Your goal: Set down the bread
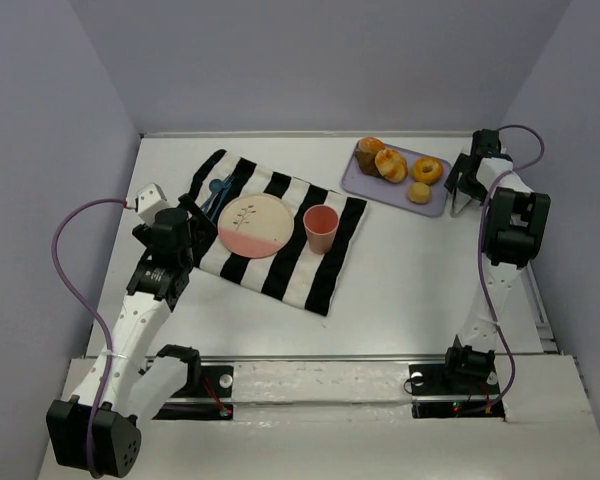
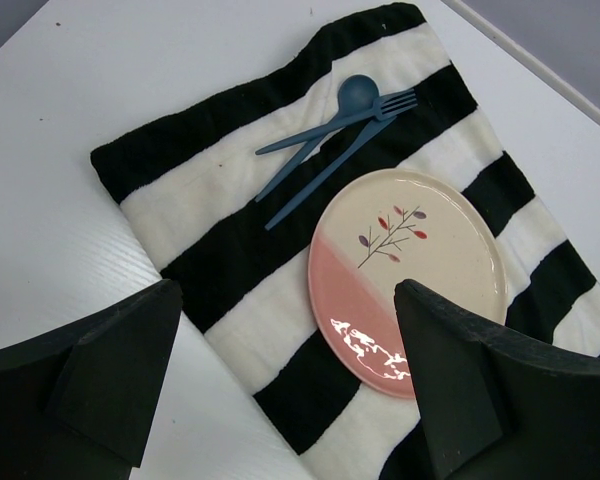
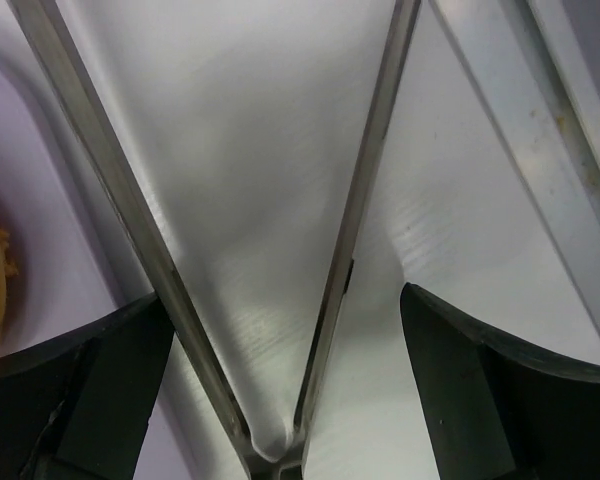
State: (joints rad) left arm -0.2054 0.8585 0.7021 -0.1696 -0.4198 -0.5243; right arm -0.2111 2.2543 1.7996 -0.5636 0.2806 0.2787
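Our right gripper (image 1: pixel 463 190) hangs spread beside the flat lilac tray (image 1: pixel 352 178), so we next close it on the metal tongs.

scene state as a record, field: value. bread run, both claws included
bread: on lavender tray, right end, beside ring doughnut, not gripped
plate: bare, on striped cloth
pink cup: upright on cloth, right of plate
left claw: open, at cloth's left edge
right claw: open, right of tray, metal tongs in its view
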